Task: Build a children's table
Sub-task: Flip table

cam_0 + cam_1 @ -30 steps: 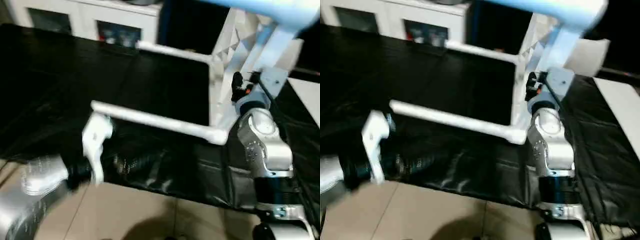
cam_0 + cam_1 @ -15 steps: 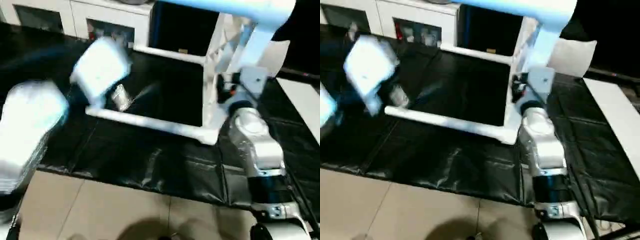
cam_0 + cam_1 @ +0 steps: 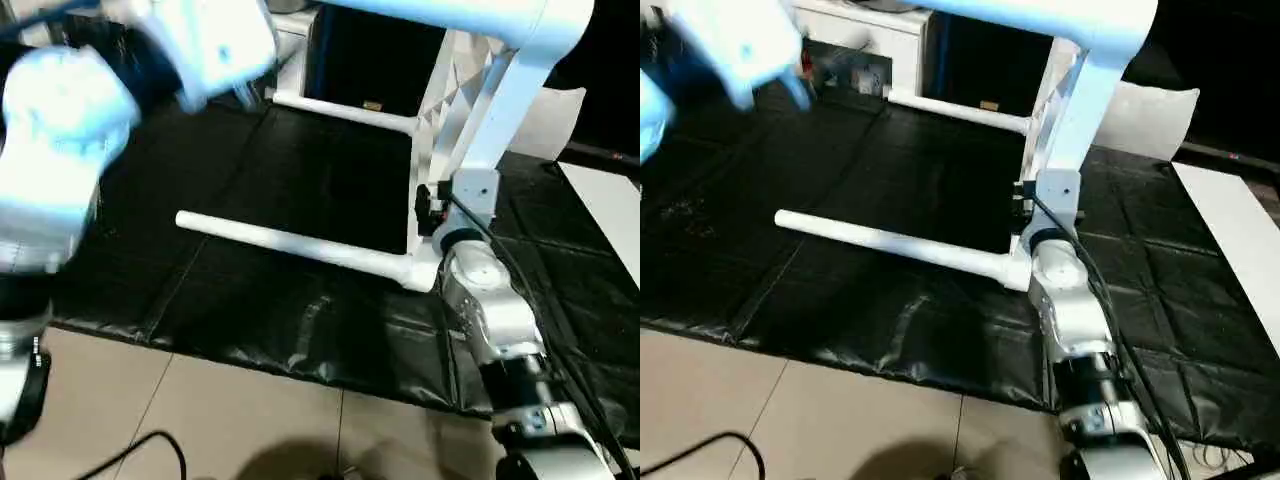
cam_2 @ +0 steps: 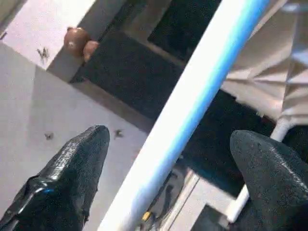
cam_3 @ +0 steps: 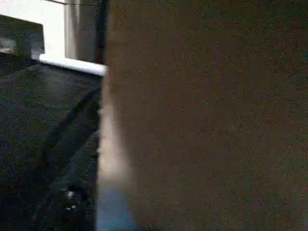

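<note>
1. Black quilted mat (image 3: 300, 330) covered the pale tiled floor (image 3: 200, 420) in front of me, with a white cabinet with glass doors (image 3: 890, 40) behind it and a grey-white pillow (image 3: 1150, 115) off to the right.
2. On the mat, the children's table top (image 3: 500, 100) stood on its edge, ribbed underside turned to my left.
3. Three white legs sat in its corner sockets and pointed left. The near lower leg (image 3: 290, 240) lay level just above the mat, the far lower leg (image 3: 340, 108) ran level behind it, and an upper leg (image 3: 450, 12) stretched across high up.
4. I held my left arm (image 3: 60, 130) raised at the upper left, beside the cabinet, and it looked blurred.
5. My left gripper (image 4: 168, 137) was spread wide. In the left wrist view its two black fingers (image 4: 72, 168) stood well apart on either side of a white leg (image 4: 202, 77), which passed between them without touching either one.
6. My right forearm (image 3: 490, 310) reached up from the lower right to the table top's near lower corner, where the near lower leg joined it.
7. My right gripper (image 3: 428, 205) sat close against the table top's edge there. It was partly spread, but I could not tell whether it held anything.
8. A dark, blurred surface lay very close to the camera in the right wrist view, with the mat beside it.
</note>
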Available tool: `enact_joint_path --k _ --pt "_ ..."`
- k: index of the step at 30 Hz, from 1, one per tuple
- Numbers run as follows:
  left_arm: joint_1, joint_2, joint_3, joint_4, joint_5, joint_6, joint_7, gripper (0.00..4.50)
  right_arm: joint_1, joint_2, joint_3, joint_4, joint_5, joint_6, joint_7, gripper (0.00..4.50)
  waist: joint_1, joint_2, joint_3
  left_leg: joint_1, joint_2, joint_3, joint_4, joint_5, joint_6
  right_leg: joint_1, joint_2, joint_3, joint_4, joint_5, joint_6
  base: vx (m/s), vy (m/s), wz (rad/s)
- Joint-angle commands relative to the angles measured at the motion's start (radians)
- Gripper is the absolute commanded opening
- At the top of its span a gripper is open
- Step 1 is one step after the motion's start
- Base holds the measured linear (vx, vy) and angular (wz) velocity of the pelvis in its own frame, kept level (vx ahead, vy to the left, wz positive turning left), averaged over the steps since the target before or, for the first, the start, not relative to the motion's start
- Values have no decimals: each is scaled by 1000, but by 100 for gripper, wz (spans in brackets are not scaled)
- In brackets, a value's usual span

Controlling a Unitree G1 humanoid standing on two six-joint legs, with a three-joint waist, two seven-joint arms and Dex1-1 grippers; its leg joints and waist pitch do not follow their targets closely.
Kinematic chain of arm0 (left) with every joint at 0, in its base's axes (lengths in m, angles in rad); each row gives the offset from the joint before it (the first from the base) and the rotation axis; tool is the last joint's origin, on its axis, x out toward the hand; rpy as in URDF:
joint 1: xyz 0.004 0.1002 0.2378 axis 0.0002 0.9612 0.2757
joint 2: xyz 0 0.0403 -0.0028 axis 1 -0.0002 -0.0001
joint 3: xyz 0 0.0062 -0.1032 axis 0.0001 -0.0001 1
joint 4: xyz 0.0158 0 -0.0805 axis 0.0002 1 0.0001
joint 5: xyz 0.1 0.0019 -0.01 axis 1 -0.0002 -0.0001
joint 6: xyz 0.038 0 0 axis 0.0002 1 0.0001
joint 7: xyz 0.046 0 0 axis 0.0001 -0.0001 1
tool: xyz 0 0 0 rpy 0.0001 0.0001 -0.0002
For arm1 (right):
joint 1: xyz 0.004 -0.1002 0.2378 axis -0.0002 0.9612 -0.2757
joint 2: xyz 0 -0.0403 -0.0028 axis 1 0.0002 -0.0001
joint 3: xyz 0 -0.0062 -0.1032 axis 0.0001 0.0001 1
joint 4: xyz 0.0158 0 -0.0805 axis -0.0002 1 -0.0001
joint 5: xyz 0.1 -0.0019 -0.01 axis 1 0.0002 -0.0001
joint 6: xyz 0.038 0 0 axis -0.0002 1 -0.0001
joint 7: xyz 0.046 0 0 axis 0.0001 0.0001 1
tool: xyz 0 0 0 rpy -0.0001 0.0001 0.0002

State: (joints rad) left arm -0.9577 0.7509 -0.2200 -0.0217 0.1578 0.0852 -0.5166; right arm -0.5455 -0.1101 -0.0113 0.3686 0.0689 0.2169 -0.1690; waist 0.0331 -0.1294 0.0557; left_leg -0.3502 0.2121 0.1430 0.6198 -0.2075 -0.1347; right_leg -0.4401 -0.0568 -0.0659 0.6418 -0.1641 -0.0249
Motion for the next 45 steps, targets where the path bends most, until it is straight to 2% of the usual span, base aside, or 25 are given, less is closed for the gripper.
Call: enact_joint_path --k 1,2,3,4,5,6,7,9,11,14,15,17,18,20,21,23,29,34,38,39,41,42,43,44,45 --pt "-53 -5 -30 67 37 -38 16 450 -18 -2 -13 14 1 -16 4 299 5 27 -65 -14 -7 15 -70 -163 -82 72 -50 44 -71 -312 -31 0 0 0" --pt "-53 -5 -30 67 37 -38 16 450 -18 -2 -13 14 1 -16 4 283 8 29 -66 -9 -8 16 -68 -171 -78 65 -50 44 -77 -328 -25 0 0 0" --pt "-94 -12 -47 149 68 -69 31 450 -21 1 -11 19 -1 -25 8 283 6 31 -65 -16 -9 14 -70 -169 -75 71 -49 43 -78 -328 -25 0 0 0" --pt "-125 -21 -55 214 85 -100 37 450 -23 4 -10 25 -5 -34 11 269 8 35 -66 -10 -8 14 -68 -174 -78 67 -51 44 -74 -320 -30 0 0 0" --pt "-155 -28 -64 272 105 -127 43 450 -23 7 -10 28 -9 -43 12 269 5 34 -65 -17 -9 12 -70 -172 -74 71 -50 43 -79 -323 -26 0 0 0" --pt "-176 -37 -67 312 113 -156 41 450 -26 8 -11 33 -12 -53 13 261 8 34 -66 -11 -10 13 -67 -179 -74 67 -51 43 -79 -329 -24 0 0 0" --pt "-176 -37 -67 312 113 -156 41 450 -26 8 -11 33 -12 -53 13 241 8 31 -66 -16 -9 11 -69 -177 -74 73 -53 42 -78 -336 -24 0 0 0" --pt "-207 -59 -80 383 131 -203 36 450 -29 10 -13 43 -17 -70 12 232 9 33 -66 -12 -6 11 -69 -172 -73 68 -55 44 -77 -318 -36 0 0 0" --pt "-226 -75 -87 432 139 -234 42 432 -29 11 -12 48 -21 -79 12 228 11 39 -66 -12 -6 11 -70 -167 -75 71 -54 44 -73 -288 -52 0 0 0" --pt "-247 -95 -98 485 149 -254 52 403 -26 11 -10 46 -25 -81 13 207 12 38 -70 -15 -5 10 -70 -145 -73 78 -56 45 -65 -232 -74 0 0 0" --pt "-263 -107 -110 524 160 -275 59 392 -21 12 -8 41 -28 -81 13 205 11 42 -67 -10 -8 13 -69 -156 -70 72 -52 45 -72 -229 -80 0 0 0" --pt "-276 -120 -111 560 161 -290 54 370 -18 13 -8 38 -32 -82 14 201 13 43 -67 -12 -6 11 -70 -160 -69 78 -55 45 -68 -233 -87 0 0 0" --pt "-288 -132 -115 594 166 -301 48 364 -17 10 -9 33 -36 -83 16 200 13 40 -65 -10 -9 13 -69 -166 -64 76 -54 45 -75 -251 -85 0 0 0" --pt "-300 -145 -110 628 167 -313 42 353 -17 6 -10 27 -42 -85 16 200 14 44 -65 -10 -9 12 -69 -172 -65 77 -55 46 -74 -262 -86 0 0 0" --pt "-307 -152 -101 642 163 -327 37 332 -22 -1 -9 21 -48 -87 18 200 15 41 -65 -10 -8 12 -69 -171 -62 77 -55 46 -75 -266 -86 0 0 0" --pt "-308 -154 -98 643 158 -330 30 332 -27 -7 -8 16 -52 -87 20 200 16 42 -64 -11 -8 12 -69 -165 -60 78 -56 46 -74 -265 -87 0 0 0" --pt "-296 -155 -68 649 114 -315 -10 281 -78 -70 13 -34 -75 -68 81 200 20 41 -63 -11 -6 14 -68 -150 -57 80 -56 47 -69 -238 -102 0 0 0" --pt "-279 -139 -3 651 67 -270 -26 242 -134 -184 39 -120 -102 -5 204 200 26 35 -62 -21 -13 18 -61 -78 -38 95 -53 50 -62 -193 -108 0 0 0" --pt "-259 -140 24 638 41 -239 -36 226 -165 -241 44 -142 -114 9 246 200 31 41 -60 -22 -17 24 -57 -41 -23 90 -53 53 -63 -180 -101 0 0 0" --pt "-224 -147 63 616 -9 -202 -44 222 -208 -303 43 -148 -128 14 290 200 33 46 -60 -20 -14 24 -58 -35 -25 89 -52 53 -61 -172 -107 0 0 0" --pt "-145 -160 136 580 -98 -137 -43 216 -302 -414 32 -139 -145 12 364 200 35 33 -61 -24 -17 25 -56 -28 -21 97 -48 51 -54 -148 -129 0 0 0" --pt "-127 -161 148 574 -110 -126 -43 214 -324 -435 27 -132 -145 11 377 200 38 36 -66 -25 -17 27 -52 -23 -5 96 -49 52 -51 -132 -138 0 0 0" --pt "-127 -161 148 574 -110 -126 -43 213 -324 -435 27 -132 -145 11 377 200 38 43 -61 -25 -18 30 -52 -31 4 88 -49 52 -56 -151 -137 0 0 0" --pt "-83 -159 170 558 -131 -104 -47 213 -379 -482 26 -114 -125 25 441 200 36 42 -60 -26 -19 31 -51 -38 6 88 -47 51 -59 -170 -131 0 0 0" --pt "-72 -162 180 551 -144 -90 -50 213 -391 -494 28 -113 -107 50 477 200 39 43 -59 -24 -17 30 -51 -50 10 87 -50 51 -61 -203 -126 0 0 0"
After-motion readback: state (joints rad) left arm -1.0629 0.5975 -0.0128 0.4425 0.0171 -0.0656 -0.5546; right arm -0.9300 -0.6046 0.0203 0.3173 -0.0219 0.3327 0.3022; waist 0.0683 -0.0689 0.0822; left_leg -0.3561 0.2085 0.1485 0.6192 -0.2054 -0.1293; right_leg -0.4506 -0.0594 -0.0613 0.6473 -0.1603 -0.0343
